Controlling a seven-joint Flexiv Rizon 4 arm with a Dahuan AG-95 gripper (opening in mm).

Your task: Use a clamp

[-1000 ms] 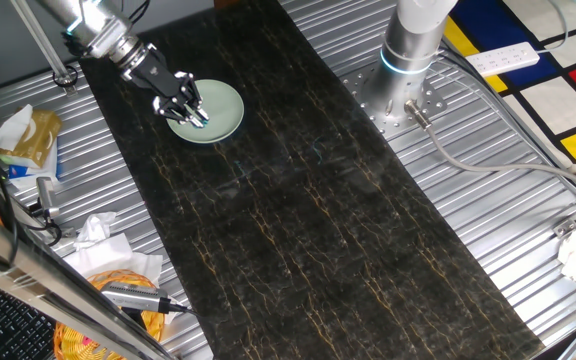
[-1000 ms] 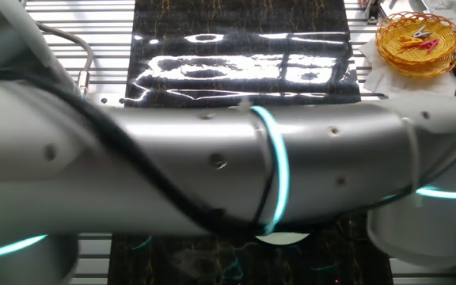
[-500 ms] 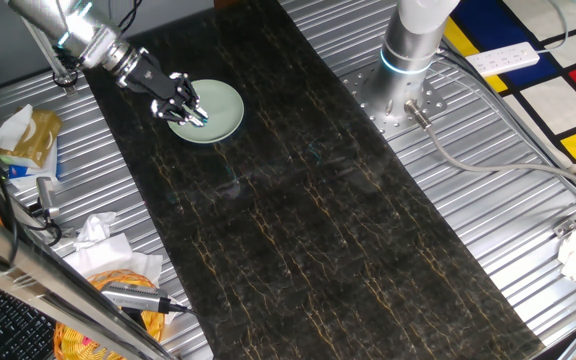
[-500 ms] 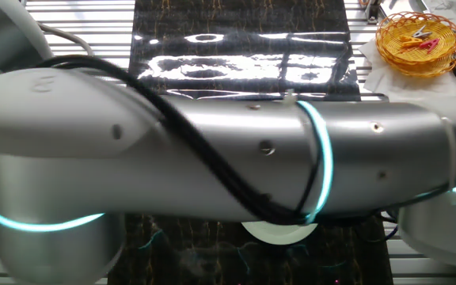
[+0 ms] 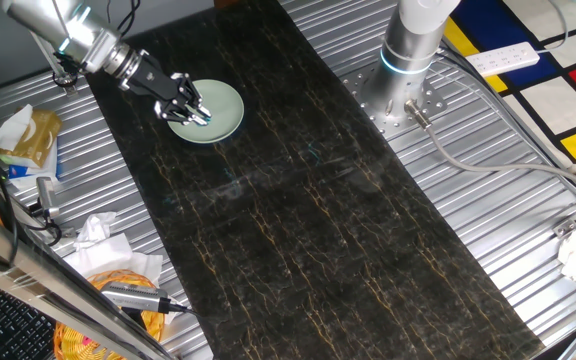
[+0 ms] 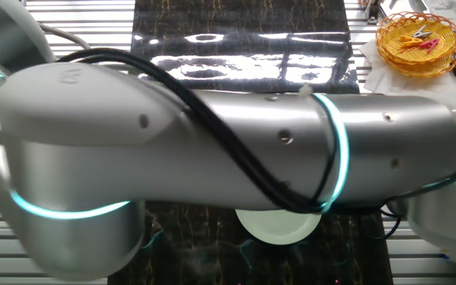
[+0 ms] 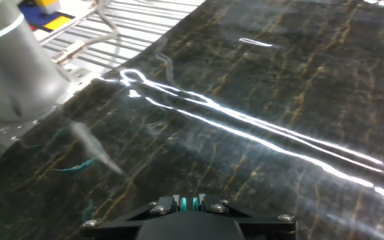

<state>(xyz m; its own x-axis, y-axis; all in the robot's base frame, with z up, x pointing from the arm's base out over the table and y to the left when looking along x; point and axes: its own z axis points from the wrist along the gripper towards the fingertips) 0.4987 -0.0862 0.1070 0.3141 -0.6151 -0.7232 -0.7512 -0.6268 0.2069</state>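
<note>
The black fingers (image 5: 184,101) of the gripper (image 5: 192,111) hang over the left edge of the pale green plate (image 5: 220,112). They look nearly closed, with something tiny and light at the tips. I cannot tell if that is the clamp. Further right stands the arm's silver base (image 5: 413,45).

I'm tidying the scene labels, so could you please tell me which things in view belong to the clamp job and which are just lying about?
Job in hand:
- tool, at the plate's near edge
- pale green plate
- clamp: a teal bit between the fingers in the hand view

Lying about:
- wicker basket
- white power strip
- crumpled tissue
</note>
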